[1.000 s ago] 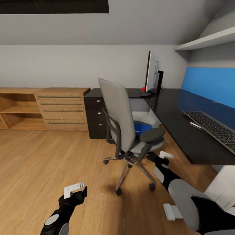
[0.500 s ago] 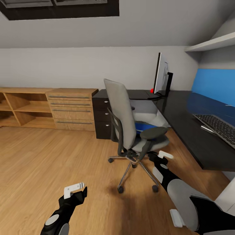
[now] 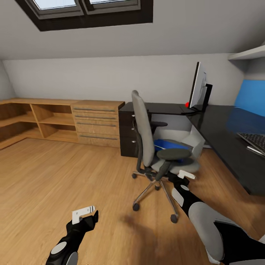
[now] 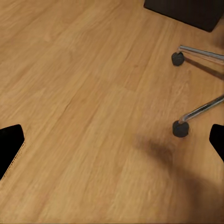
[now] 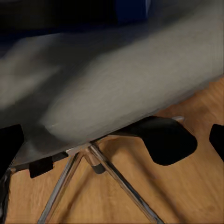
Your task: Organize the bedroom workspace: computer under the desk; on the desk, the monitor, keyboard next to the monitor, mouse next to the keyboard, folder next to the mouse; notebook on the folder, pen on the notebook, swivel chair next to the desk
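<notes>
Two grippers sit low in your head view. Your left gripper [image 3: 85,214], black with white finger pads, hangs over bare honey-coloured wood plank floor [image 3: 55,176]; its wrist view shows both dark fingertips [image 4: 10,144] at the far edges of the picture, spread wide, nothing between them but planks and two black castors on chromed legs. Your right gripper [image 3: 183,176] reaches to the front edge of the grey fabric swivel chair [image 3: 158,147], just under the seat. From its wrist view the fingertips [image 5: 9,144] also stand wide apart, with the smooth grey seat, a black lever paddle and the chrome star base ahead; you cannot tell whether a pad touches the seat.

Blue flat folder [image 3: 167,144] lies on the chair seat, partly hidden by the dark padded armrest. Glossy black L-shaped desk [image 3: 221,129] runs along the wall beside the chair. Thin flat-panel monitor [image 3: 198,87] stands upright on it, seen edge-on, a small red object at its foot. Dark keyboard [image 3: 254,140] lies on the desk's near stretch, cut by the picture edge. Light oak drawers and open shelving [image 3: 62,119] line the far wall under a sloped skylight.
</notes>
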Controlling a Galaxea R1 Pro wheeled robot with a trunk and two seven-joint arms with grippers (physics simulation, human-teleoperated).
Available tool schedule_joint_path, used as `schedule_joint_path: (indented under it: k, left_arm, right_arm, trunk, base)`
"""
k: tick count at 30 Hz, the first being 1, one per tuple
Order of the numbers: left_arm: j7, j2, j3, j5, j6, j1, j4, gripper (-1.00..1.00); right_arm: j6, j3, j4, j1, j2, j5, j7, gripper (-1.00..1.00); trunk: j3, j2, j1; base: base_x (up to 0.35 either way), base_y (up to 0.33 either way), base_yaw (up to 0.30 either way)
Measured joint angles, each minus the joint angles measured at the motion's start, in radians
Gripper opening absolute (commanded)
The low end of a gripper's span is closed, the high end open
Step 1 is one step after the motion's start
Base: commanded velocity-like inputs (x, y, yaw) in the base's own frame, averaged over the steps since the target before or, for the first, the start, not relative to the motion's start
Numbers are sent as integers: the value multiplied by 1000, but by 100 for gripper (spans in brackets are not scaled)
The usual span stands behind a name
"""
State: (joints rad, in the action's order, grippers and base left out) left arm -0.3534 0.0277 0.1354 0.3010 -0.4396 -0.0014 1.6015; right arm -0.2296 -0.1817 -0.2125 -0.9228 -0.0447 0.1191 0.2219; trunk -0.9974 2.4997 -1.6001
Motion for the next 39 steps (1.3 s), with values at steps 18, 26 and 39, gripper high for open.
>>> schedule_joint_path:
  k: [18,26,39]
  left_arm:
    - [0,0,0,0,0,0,-2,100]
    - [0,0,0,0,0,0,-2,100]
    - [0,0,-1,0,-1,0,-2,100]
  right_arm:
    - [0,-2,0,0,-19,-16,0,100]
    - [1,0,0,0,-19,-16,-1,100]
    - [1,0,0,0,-19,-16,-1,100]
  trunk:
    - [12,0,0]
    - [15,0,0]
    - [15,0,-1]
  base:
    - [0,0,251]
    - [0,0,195]
    - [-107,10,-13]
